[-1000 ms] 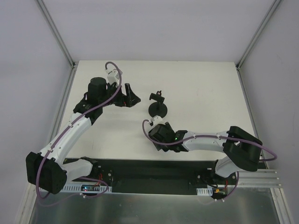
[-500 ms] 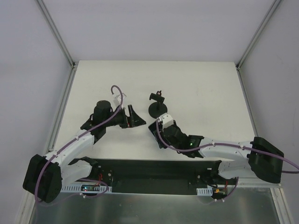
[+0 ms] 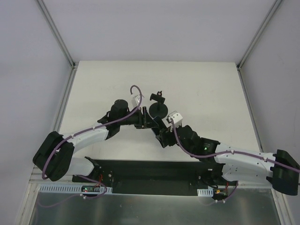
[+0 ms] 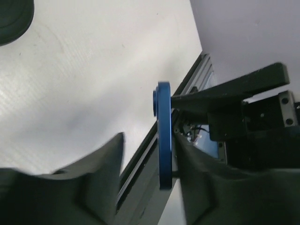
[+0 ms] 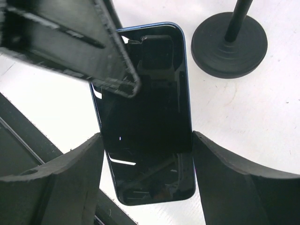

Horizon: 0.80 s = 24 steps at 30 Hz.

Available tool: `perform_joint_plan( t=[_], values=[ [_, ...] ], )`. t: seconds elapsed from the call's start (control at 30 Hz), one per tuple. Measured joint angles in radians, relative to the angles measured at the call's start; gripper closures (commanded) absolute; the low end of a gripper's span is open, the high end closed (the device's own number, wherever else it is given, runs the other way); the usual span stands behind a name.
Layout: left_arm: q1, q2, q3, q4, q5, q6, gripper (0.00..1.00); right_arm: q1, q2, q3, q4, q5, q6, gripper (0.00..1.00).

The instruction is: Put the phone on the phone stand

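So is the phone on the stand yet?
Not yet. The right gripper holds the phone, and the phone stand stands apart beside it.

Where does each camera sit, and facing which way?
Top external: above, behind the bases, looking down on the table; both arms meet by the phone stand.
Left wrist: on the left arm, sighting between its own fingers at the phone edge-on.
Right wrist: on the right arm, facing the phone's face between its own fingers.
Shared: both wrist views show the phone and phone stand's base.
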Motion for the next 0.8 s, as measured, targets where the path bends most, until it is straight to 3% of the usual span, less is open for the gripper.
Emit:
perform_joint_plan(
  t=[0.07,0.1,0.13,0.17,0.23,0.27,0.47,0.67,0.8],
  values=[
    [-0.009,0.024,0.023,0.026,-0.005,-0.012,0.77,0.0,-0.014,0.0,0.001,0.0,-0.004,0.99],
    [-0.01,0.035,0.034,0.038,-0.006,-0.023,0.94,0.0,-0.018,0.0,0.001,0.0,-0.005,0.99],
    [-0.013,0.045,0.043,0.049,-0.005,-0.029,1.0,0.0,-0.02,0.0,0.0,0.0,-0.007,0.96],
    [-0.016,0.052,0.049,0.056,-0.005,-0.037,1.0,0.0,-0.023,0.0,-0.001,0.002,-0.008,0.68],
    [-0.023,0.056,0.06,0.065,-0.001,-0.041,1.0,-0.002,-0.029,-0.001,-0.014,0.0,-0.013,0.3],
    [-0.024,0.053,0.063,0.056,-0.005,-0.031,1.0,-0.002,-0.035,-0.001,-0.023,-0.003,-0.017,0.02],
    [-0.034,-0.108,0.106,-0.261,-0.138,0.154,1.0,-0.045,-0.082,0.035,-0.162,-0.06,-0.056,0.04],
    [-0.034,-0.401,0.132,-0.554,-0.319,0.283,1.0,-0.345,-0.047,0.203,-0.373,-0.235,0.036,0.04],
    [-0.034,-0.534,0.172,-0.75,-0.493,0.285,1.0,-0.428,0.105,0.413,-0.463,-0.284,0.105,0.03]
  ],
)
